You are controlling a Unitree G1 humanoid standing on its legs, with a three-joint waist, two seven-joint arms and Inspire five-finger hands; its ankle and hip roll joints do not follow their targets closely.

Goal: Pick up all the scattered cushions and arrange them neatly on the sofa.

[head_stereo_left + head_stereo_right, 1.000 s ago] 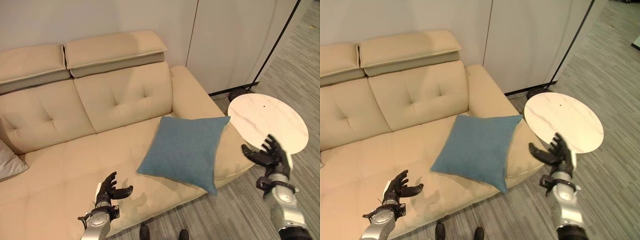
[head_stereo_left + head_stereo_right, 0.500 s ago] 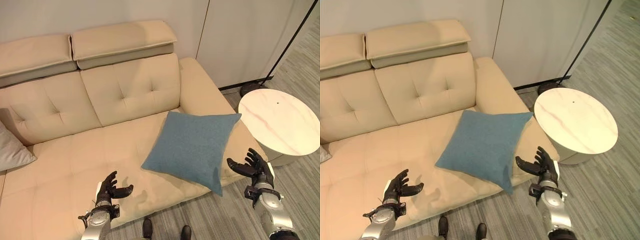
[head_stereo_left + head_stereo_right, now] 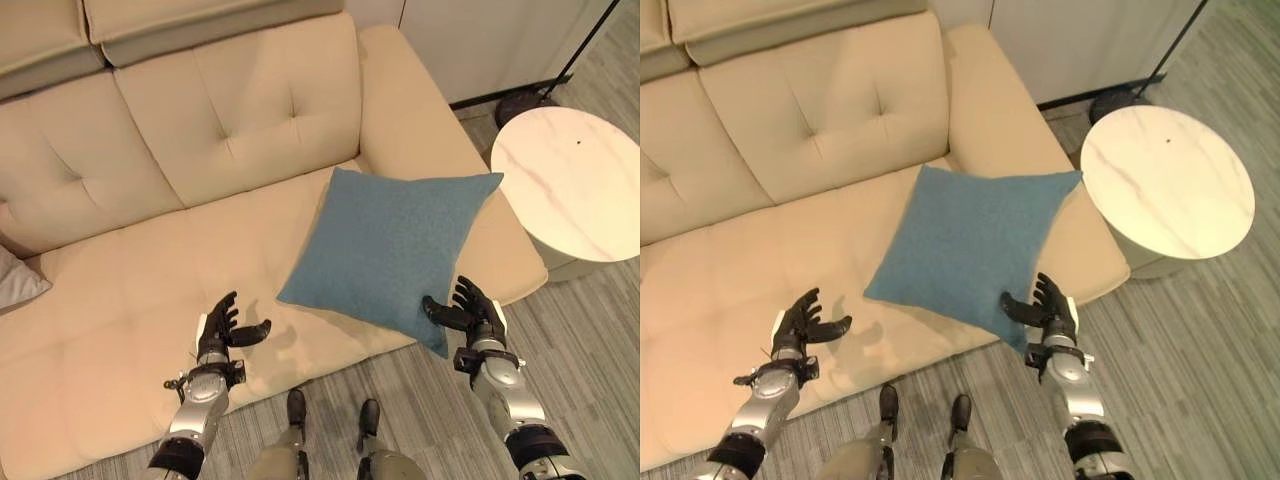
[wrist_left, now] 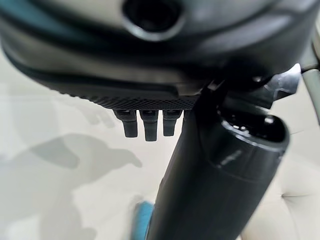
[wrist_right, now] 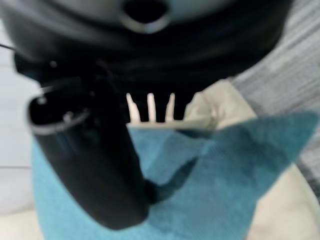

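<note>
A blue square cushion (image 3: 395, 250) lies tilted on the right half of the beige sofa (image 3: 150, 260), its near corner hanging over the seat's front edge. My right hand (image 3: 468, 312) is open at that corner, fingers spread. In the right wrist view its thumb (image 5: 100, 165) touches the blue cushion (image 5: 230, 170). My left hand (image 3: 222, 330) hovers open over the bare seat, a short way left of the cushion. A grey cushion (image 3: 15, 280) peeks in at the sofa's far left edge.
A round white marble-look side table (image 3: 575, 180) stands on the grey floor just right of the sofa's arm. A dark round lamp base (image 3: 520, 100) sits behind it. The seat's middle and left lie bare.
The camera has tipped down and closer. My right hand has moved left, from beside the table to the cushion's near corner. The left hand has stayed over the seat.
</note>
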